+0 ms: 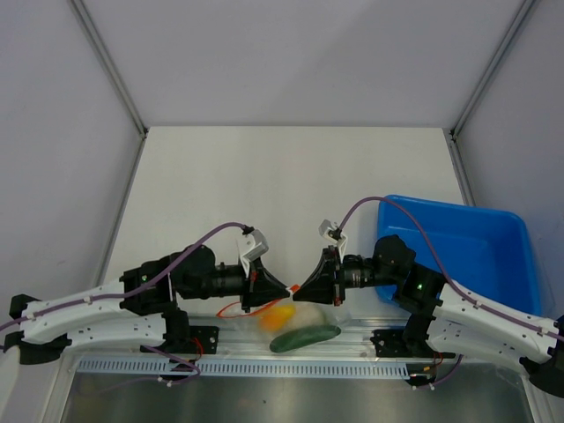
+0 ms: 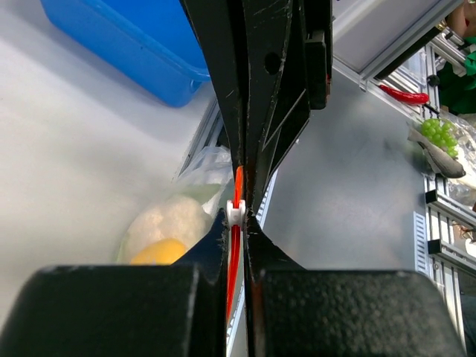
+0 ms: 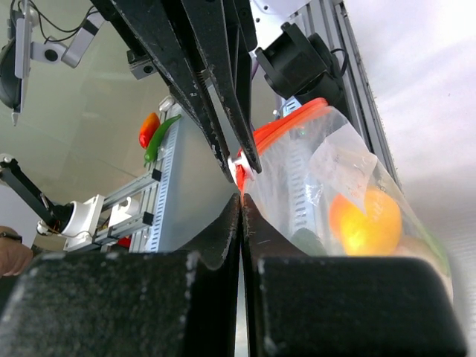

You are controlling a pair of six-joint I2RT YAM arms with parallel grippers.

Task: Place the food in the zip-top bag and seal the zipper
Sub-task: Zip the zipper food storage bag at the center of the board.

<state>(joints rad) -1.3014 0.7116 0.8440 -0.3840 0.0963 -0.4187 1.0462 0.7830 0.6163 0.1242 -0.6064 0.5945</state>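
Observation:
The clear zip-top bag hangs between my two grippers at the table's near edge. Inside it are the yellow-orange fruit, the dark green cucumber and the pale leafy lump. My left gripper is shut on the orange-red zipper, with its white slider at the fingertips. My right gripper faces it tip to tip and is shut on the end of the zipper. The right wrist view shows the fruit and cucumber through the plastic, beside the gripper.
A blue plastic tray stands at the right, behind the right arm, and shows in the left wrist view. A slotted aluminium rail runs along the near edge. Toy grapes and chillies lie beyond the table.

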